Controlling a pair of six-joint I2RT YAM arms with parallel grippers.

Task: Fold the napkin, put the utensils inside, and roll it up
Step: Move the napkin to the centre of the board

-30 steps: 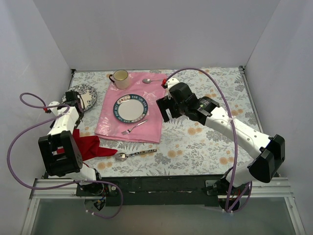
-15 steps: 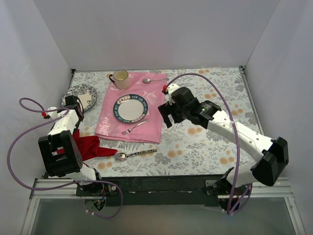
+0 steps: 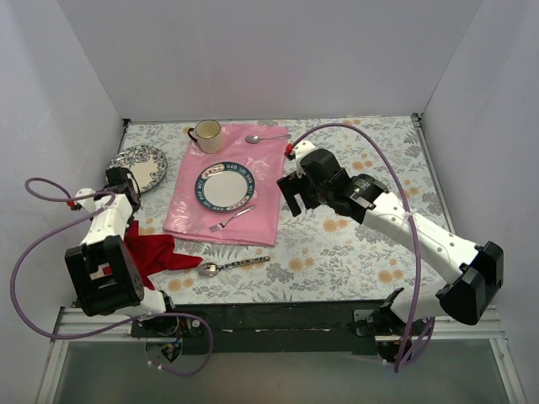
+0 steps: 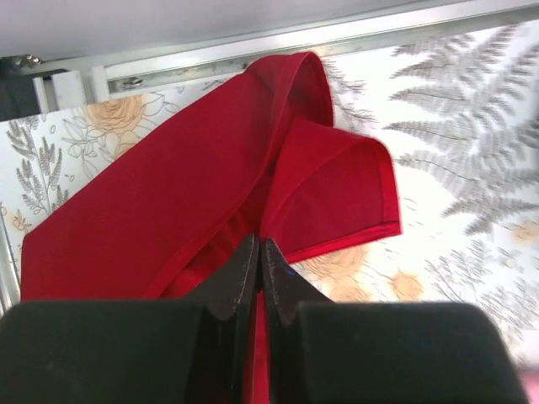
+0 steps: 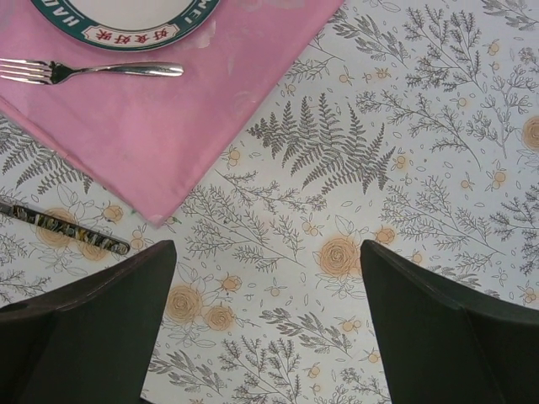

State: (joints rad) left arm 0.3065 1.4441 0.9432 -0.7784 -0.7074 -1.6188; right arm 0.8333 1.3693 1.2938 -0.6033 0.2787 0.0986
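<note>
- Over the near left corner of the table (image 3: 354,244), the left arm doubles back above its own base, with its wrist tipped down toward the napkin (image 3: 158,252).
- Seen from the left wrist, the left gripper (image 4: 258,257) has its two dark fingers pressed together, with a thin strip of the red napkin (image 4: 168,194) pinched between them.
- The napkin lies rumpled at the near left of the table. One hemmed corner is folded over on itself, and the cloth sits just beside the near left corner of the pink cloth (image 3: 261,177).
- The right arm stretches from its base at the near right diagonally to the middle of the table.
- The right gripper (image 3: 290,198) hangs over the bare patterned surface just beside the right edge of the pink cloth. Its jaws are spread wide and hold nothing.
- The spoon with the dark patterned handle (image 3: 234,266) lies flat near the front edge, just in front of the pink cloth, with its bowl toward the napkin. Whether the bowl touches the napkin cannot be told.
- From above, the left arm covers its own gripper and part of the napkin.
- In the right wrist view, only a stretch of the spoon's handle (image 5: 67,236) shows at the left edge. The plate (image 5: 126,21) is cut off at the top, with the fork (image 5: 93,70) lying below it.
- The lower part of the left wrist view is filled by the gripper's black body.
</note>
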